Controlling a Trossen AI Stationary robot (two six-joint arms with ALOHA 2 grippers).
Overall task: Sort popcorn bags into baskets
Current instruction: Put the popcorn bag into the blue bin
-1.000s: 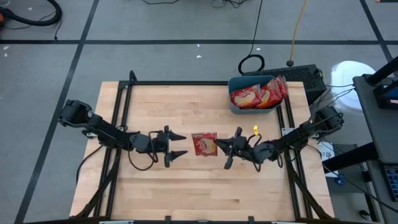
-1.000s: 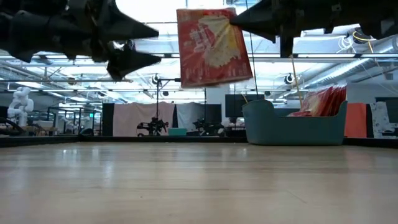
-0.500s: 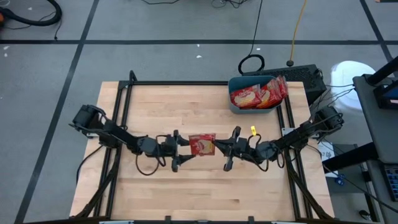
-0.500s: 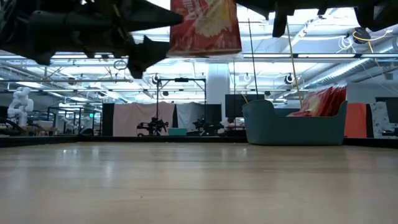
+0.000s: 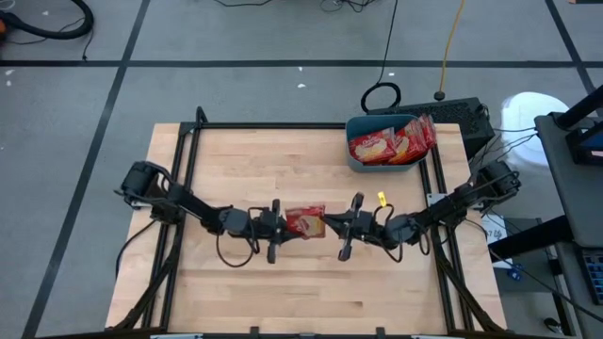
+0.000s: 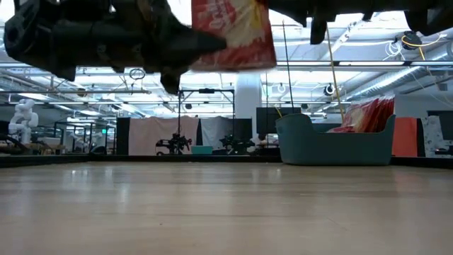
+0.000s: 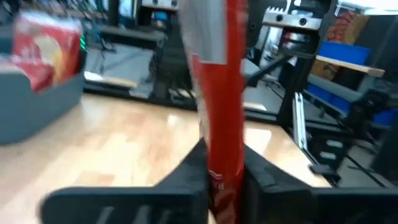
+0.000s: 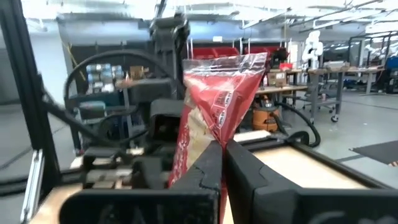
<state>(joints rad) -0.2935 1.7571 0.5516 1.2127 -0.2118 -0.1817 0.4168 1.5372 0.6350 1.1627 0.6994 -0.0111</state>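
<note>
High view: popcorn bag (image 5: 305,221) above mid-bench, pinched from both sides by left hand (image 5: 280,226) and right hand (image 5: 332,223); teal basket (image 5: 355,162) of red bags at far right corner. Wrist views: both hands clamped on bag.

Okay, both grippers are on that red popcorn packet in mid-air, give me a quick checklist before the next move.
1. Left gripper shut on the flat red popcorn packet: ok, fingers pinch its edge in the left wrist view.
2. Right gripper shut on the same packet: ok.
3. Packet lifted off the wooden table: ok, the low view shows it well above the surface.
4. Teal plastic bin has room: cannot tell, red packets already fill most of it.
5. Path to the bin free: ok, nothing lies on the table between.
6. Packet undamaged: cannot tell.
</note>
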